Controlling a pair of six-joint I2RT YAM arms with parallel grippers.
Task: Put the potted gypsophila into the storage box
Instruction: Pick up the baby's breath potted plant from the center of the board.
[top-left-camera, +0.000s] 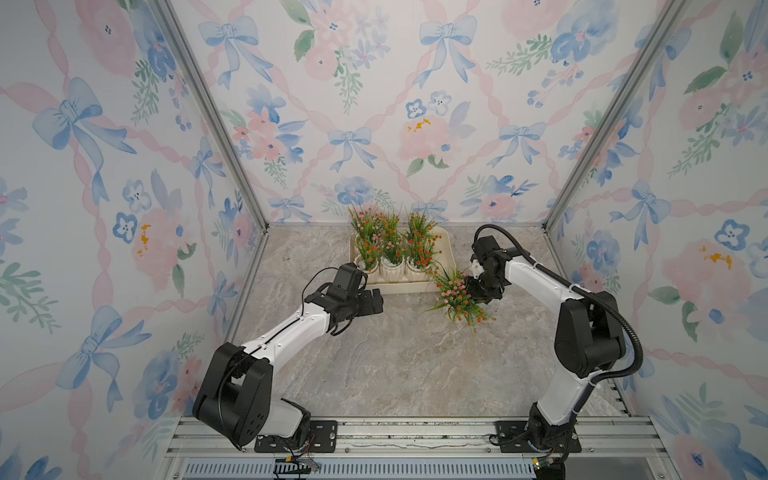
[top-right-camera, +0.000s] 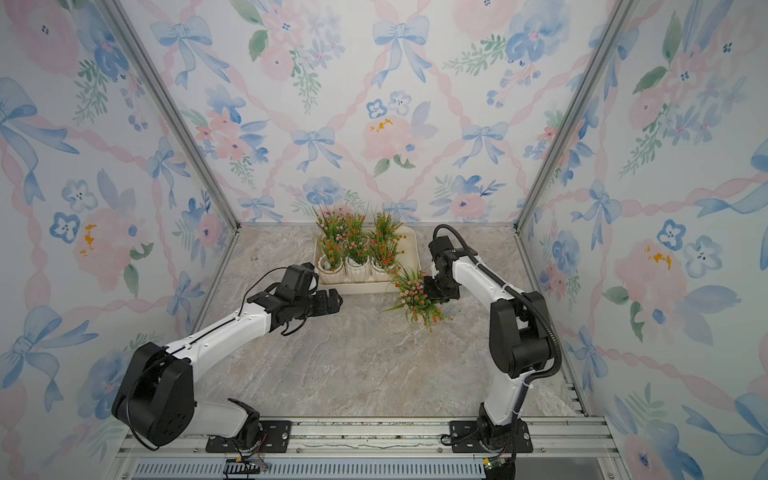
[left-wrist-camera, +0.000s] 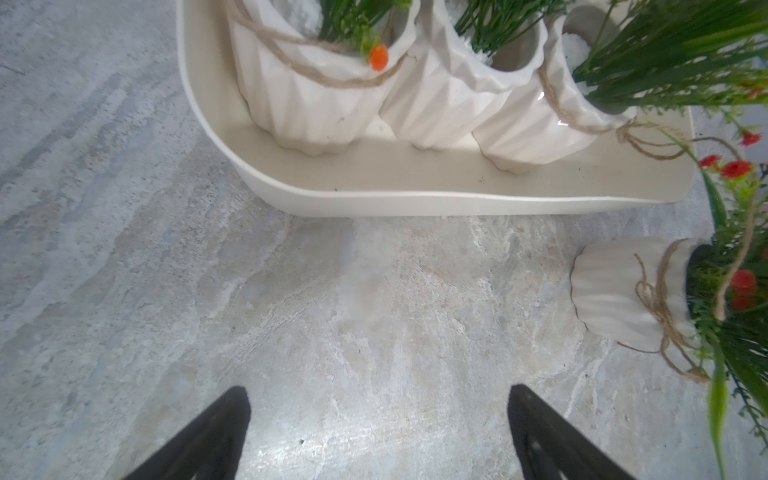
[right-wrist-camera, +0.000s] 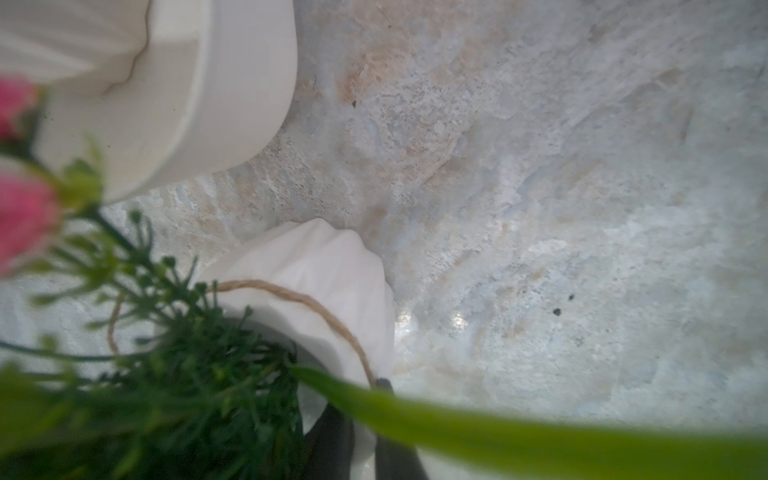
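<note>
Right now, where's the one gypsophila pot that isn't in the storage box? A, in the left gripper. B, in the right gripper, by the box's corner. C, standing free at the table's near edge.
B: the right gripper is shut on the rim of the tilted gypsophila pot, just outside the storage box; the left gripper is open and empty.

storage box at frame centre, on far part of table. boxed pots stand inside in rows. stray pot outside, tilted, just lower right of the box corner.
</note>
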